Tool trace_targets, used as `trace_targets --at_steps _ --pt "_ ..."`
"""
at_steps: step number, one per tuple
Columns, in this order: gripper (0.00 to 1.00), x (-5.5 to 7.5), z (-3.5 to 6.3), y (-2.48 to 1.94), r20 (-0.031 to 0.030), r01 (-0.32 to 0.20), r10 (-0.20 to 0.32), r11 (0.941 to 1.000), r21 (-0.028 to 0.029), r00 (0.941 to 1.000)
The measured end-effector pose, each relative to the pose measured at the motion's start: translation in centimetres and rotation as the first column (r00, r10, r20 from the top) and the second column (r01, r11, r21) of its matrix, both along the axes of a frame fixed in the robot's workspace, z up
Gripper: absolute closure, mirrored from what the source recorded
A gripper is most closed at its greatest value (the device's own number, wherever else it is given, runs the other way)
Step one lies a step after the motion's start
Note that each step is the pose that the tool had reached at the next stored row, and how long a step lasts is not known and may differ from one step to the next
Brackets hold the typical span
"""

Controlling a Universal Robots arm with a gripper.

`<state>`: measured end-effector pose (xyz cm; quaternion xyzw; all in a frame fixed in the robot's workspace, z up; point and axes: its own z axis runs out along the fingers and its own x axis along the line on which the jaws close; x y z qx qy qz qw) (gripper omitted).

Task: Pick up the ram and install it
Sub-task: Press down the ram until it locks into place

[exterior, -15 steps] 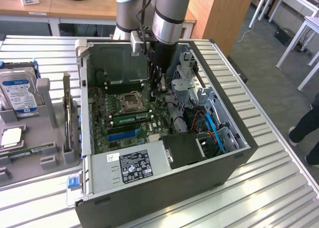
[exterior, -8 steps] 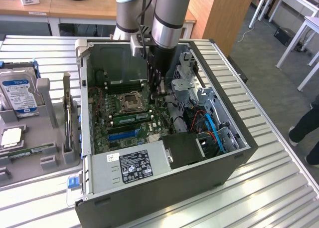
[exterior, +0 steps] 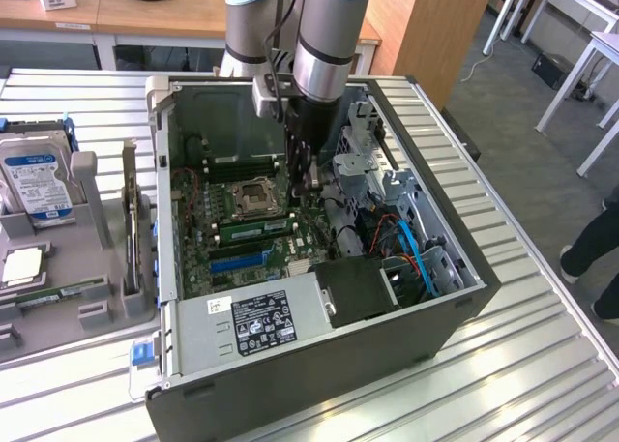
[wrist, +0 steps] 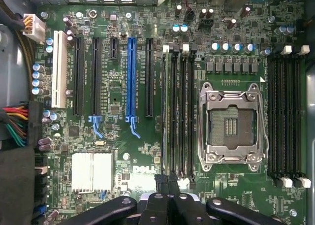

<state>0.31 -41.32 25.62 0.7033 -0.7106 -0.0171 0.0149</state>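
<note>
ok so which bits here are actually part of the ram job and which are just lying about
Job: ram in the slot by the cpu socket; motherboard; open pc case.
Lying about: hard drive; second stick on the grey tray; blue cables.

Even, bright indoor light falls from overhead. The ribbed metal counter (exterior: pixel 542 365) shows soft glare streaks. The computer case (exterior: pixel 319 365) interior sits in shadow. In the wrist view the motherboard (wrist: pixel 147 146) is evenly lit and sharp, with the nearest black parts slightly blurred.
</note>
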Motion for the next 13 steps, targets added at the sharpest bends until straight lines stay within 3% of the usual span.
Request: trace_targets --at_steps 13 --pt "0.89 0.0 -0.72 0.05 0.0001 0.0 0.0 1.0 0.0001 1.0"
